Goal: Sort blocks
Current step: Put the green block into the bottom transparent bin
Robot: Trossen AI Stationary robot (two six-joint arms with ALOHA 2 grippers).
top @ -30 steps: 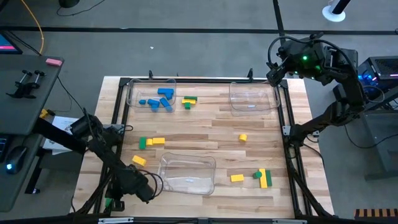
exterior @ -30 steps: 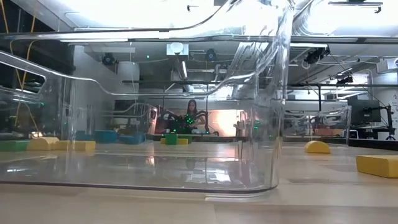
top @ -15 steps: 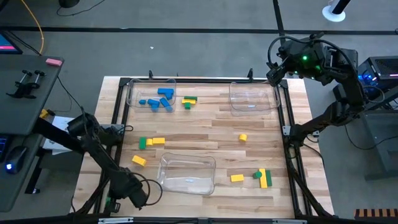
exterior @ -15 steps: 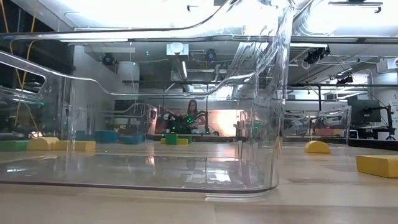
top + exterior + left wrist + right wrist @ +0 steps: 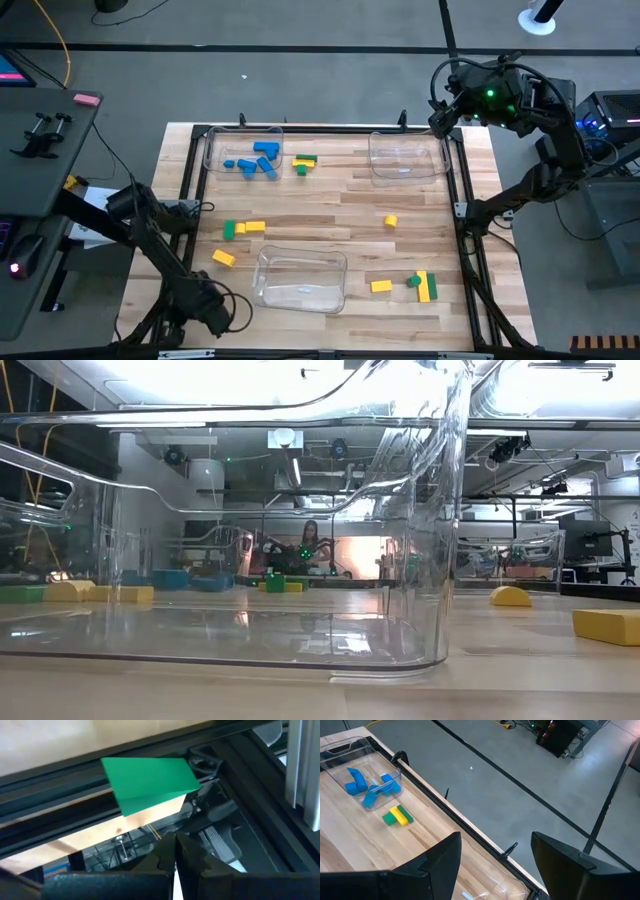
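Blue blocks point(image 5: 256, 162) lie in the far-left clear tray point(image 5: 215, 152). Yellow and green blocks lie loose on the wood: three beside that tray, three at mid left, single yellow ones point(image 5: 223, 258) point(image 5: 391, 221), and a group point(image 5: 415, 285) at near right. My left gripper point(image 5: 207, 317) hangs shut over the table's near-left corner, holding nothing. Its wrist view shows a green piece point(image 5: 150, 782) resting on the black frame rail, ahead of the shut fingers point(image 5: 175, 847). My right gripper point(image 5: 445, 115) waits open, high over the far-right corner.
Two more clear trays stand on the table: one at far right point(image 5: 407, 157) and one near the front middle point(image 5: 300, 279), which fills the low view point(image 5: 250, 560). A black frame point(image 5: 458, 210) rims the table. Bare wood lies in the table's middle.
My left gripper has moved toward the table's near-left corner, off the near tray's side, sinking a little and rolling at the wrist. It has stayed shut. The blocks and trays have not moved.
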